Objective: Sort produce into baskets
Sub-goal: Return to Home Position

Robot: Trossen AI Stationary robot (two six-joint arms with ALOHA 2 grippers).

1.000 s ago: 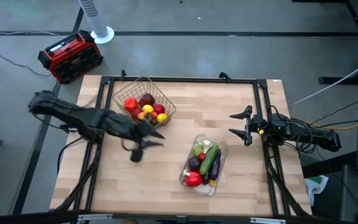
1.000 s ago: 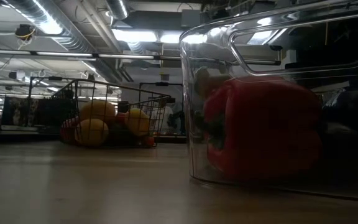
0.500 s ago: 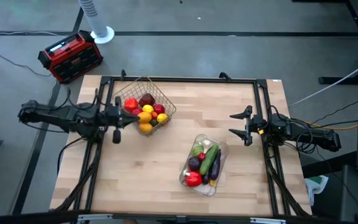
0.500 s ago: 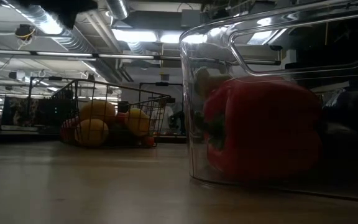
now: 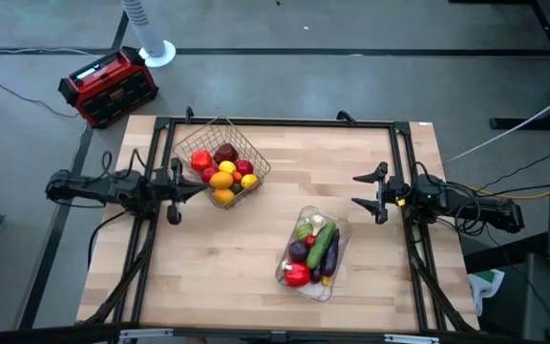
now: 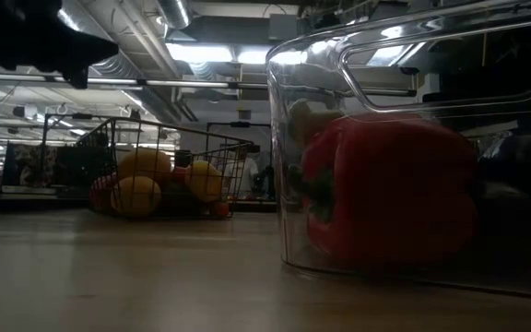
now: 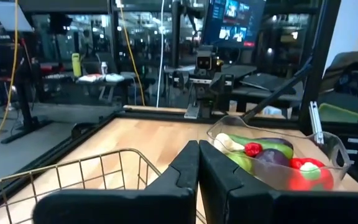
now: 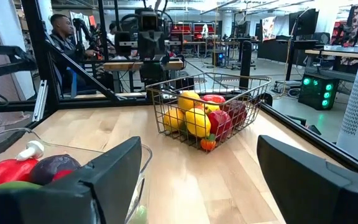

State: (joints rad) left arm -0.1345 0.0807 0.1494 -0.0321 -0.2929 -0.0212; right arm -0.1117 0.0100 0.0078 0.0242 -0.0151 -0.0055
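The pale wooden surface (image 5: 285, 158) carries a bronze wire basket (image 5: 252, 151) filled with red, yellow and orange round fruits (image 5: 222, 174). Just left of the basket, the left end effector (image 5: 173, 184) hangs with its fingers pressed together, holding nothing. Front-right of the basket, the clear tray (image 5: 343, 239) holds the vegetables (image 5: 315, 248). Far right of the basket, the right end effector (image 5: 374, 197) gapes wide, empty. Behind the basket, a red-and-black box (image 5: 108, 86) and a white fan (image 5: 151, 38) stand on the floor; a person (image 8: 61, 31) sits beyond
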